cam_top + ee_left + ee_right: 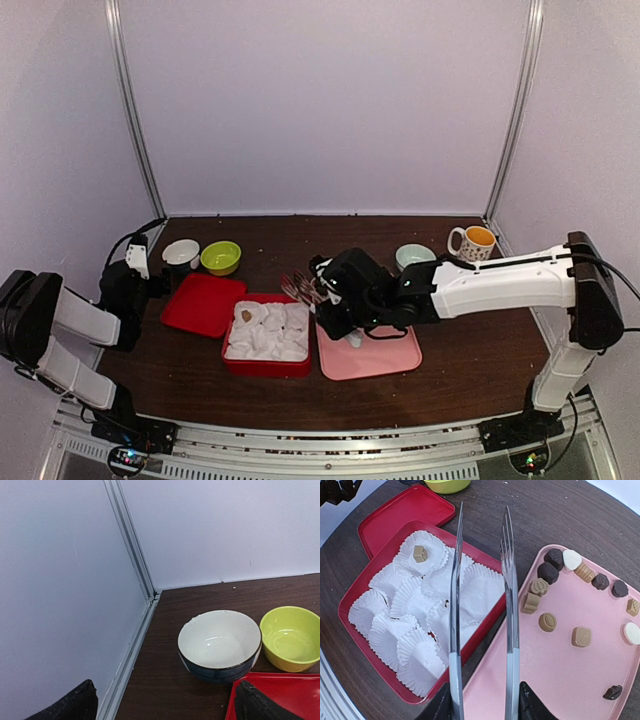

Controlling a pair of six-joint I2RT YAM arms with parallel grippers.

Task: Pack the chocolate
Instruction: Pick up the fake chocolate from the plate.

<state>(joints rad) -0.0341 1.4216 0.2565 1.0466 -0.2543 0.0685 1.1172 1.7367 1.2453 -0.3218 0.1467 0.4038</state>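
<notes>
Most of the chocolate [547,622] lies loose on a pink tray [555,680] near the middle of the table: light brown, dark and two cream-white pieces, bunched along the tray's far edge and the corner nearest the red box [350,610]. One light brown piece [420,554] sits in a white paper cup [410,600] at the box's far corner. The right gripper [485,705] is clenched on the handles of metal tongs [509,605]. The tong arms stand apart with nothing between the tips, one over the paper cups, the other over the edge where box and tray meet, just beside the nearest chocolates. The left gripper [165,702] hangs spread wide and empty at the table's far left corner, near a white bowl [219,639] and a green bowl [290,637].
</notes>
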